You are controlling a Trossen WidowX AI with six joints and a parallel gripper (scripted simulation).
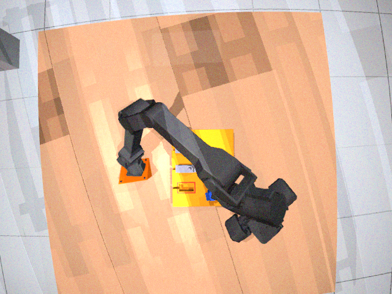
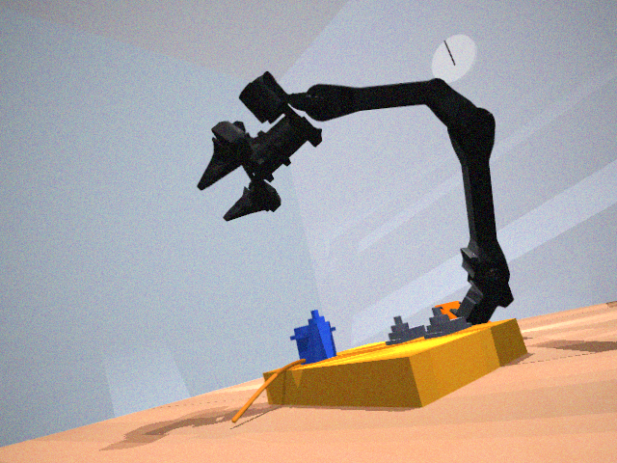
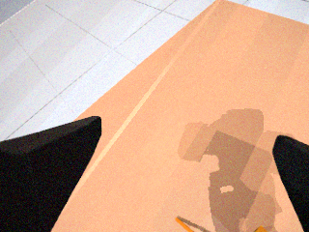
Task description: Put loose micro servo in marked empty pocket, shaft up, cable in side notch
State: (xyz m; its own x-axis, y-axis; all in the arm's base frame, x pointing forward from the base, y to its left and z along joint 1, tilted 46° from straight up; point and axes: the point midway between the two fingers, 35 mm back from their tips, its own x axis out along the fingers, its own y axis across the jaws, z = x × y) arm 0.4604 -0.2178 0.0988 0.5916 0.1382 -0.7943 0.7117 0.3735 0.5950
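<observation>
Top view: blue micro servo (image 1: pixel 208 195) mostly hidden under forearm, at near-right corner of yellow deck (image 1: pixel 221 139); red-outlined empty pocket (image 1: pixel 185 187) toward deck's near-left edge, well apart from servo. Two grey servos already seated, one visible (image 1: pixel 184 168). Arm stretched from orange base plate (image 1: pixel 146 162) diagonally across deck, wrist past deck's right corner

Exterior view: servo (image 2: pixel 313 340) upright on deck top at its corner, shaft up, orange cable (image 2: pixel 263 389) trailing over edge onto table (image 2: pixel 497 423). Judged light, rigid, smooth plastic, likely slippery; grasp across flat body sides below ears, avoiding cable. Gripper (image 2: pixel 233 194) high above servo, pitched down and outward, spread almost fully, holding nothing

Wrist view: both fingers at frame edges, wide gap between, only table and cable tip (image 3: pixel 185 224) below; servo not visible
</observation>
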